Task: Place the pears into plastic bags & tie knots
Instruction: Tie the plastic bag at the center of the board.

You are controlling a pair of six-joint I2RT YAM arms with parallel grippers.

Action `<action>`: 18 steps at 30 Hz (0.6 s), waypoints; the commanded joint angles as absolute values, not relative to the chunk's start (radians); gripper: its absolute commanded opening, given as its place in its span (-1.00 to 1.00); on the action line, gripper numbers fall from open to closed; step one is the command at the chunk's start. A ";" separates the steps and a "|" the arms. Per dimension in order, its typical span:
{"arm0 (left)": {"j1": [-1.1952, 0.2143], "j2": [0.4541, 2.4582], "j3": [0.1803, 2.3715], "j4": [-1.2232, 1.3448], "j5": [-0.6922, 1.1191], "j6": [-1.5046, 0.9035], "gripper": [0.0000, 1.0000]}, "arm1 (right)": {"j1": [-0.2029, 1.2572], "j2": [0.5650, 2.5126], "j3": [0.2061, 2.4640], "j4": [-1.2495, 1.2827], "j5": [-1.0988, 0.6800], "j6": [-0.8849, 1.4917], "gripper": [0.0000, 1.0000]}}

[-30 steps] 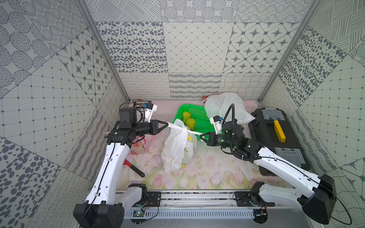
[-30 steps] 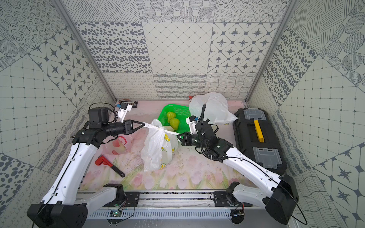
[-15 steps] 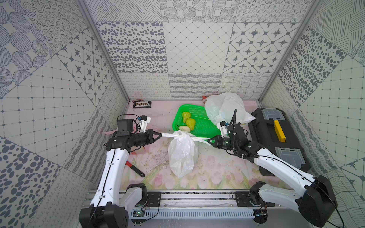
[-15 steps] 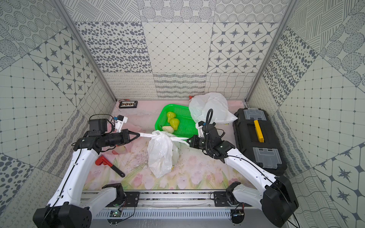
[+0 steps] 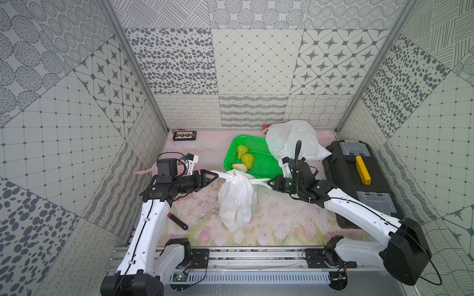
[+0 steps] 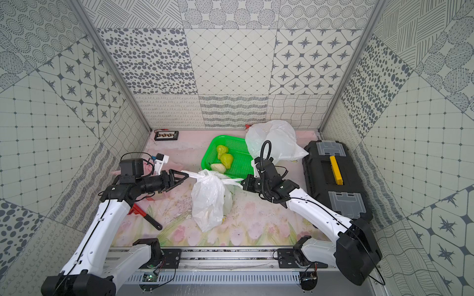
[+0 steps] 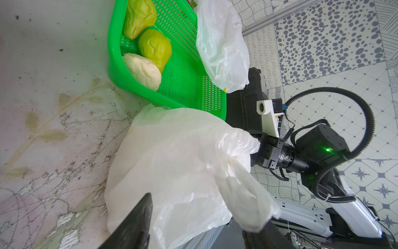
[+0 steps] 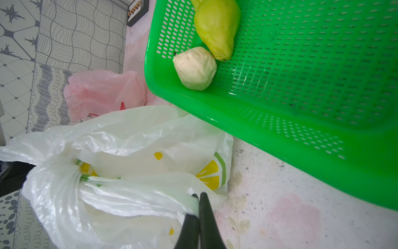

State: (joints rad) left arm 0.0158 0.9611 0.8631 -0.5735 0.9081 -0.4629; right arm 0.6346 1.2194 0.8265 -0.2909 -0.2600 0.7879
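Change since earlier: the left gripper [image 5: 213,176] has been opened and the handle pulled taut half a second ago has been let slack; the lemon-print bag [image 5: 237,202] has been settled onto the mat [image 5: 282,220].
Done so far: the lemon-print bag is judged filled, its neck gathered tight with both handles drawn sideways, so a knot appears made or nearly made.
Left to do: three pears [image 5: 248,160] are not yet bagged; at least one more bag is judged to need filling and tying.
Pink bag [image 8: 103,92]: crumpled on the mat behind the left arm; nothing is made out inside.
Left gripper: fingers are spread wide, the bag's loose handle lying between them unclamped.
Lemon-print bag: laid mid-mat, just in front of the green basket [image 5: 227,164]; pale rounded shapes are shown through the film but cannot be counted.
Green basket: two green pears and one cream pear are held at its left end.
Right gripper [image 8: 199,198]: fingers are pinched shut on the bag's other handle.
Plain white bag [image 5: 295,141]: slumped over the basket's far right corner, beside the toolbox [image 5: 359,179]; contents and any knot cannot be told.
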 commanded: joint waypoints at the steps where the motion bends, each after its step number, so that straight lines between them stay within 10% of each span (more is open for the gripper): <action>1: -0.048 0.951 0.886 -0.374 0.924 -0.575 0.31 | 0.640 1.226 0.844 -0.242 -0.250 0.814 -1.00; 12: -0.163 1.053 0.927 -0.311 0.847 -0.532 0.06 | 0.647 1.232 0.843 -0.222 -0.241 0.839 -1.00; 18: -0.176 1.087 0.977 -0.495 0.808 -0.388 -1.00 | 0.643 1.218 0.822 -0.227 -0.206 0.860 -1.00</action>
State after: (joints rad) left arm -0.1642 1.0664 0.9337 -0.4126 0.8520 -0.5102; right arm 0.6403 1.2312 0.8265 -0.2649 -0.2420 0.8326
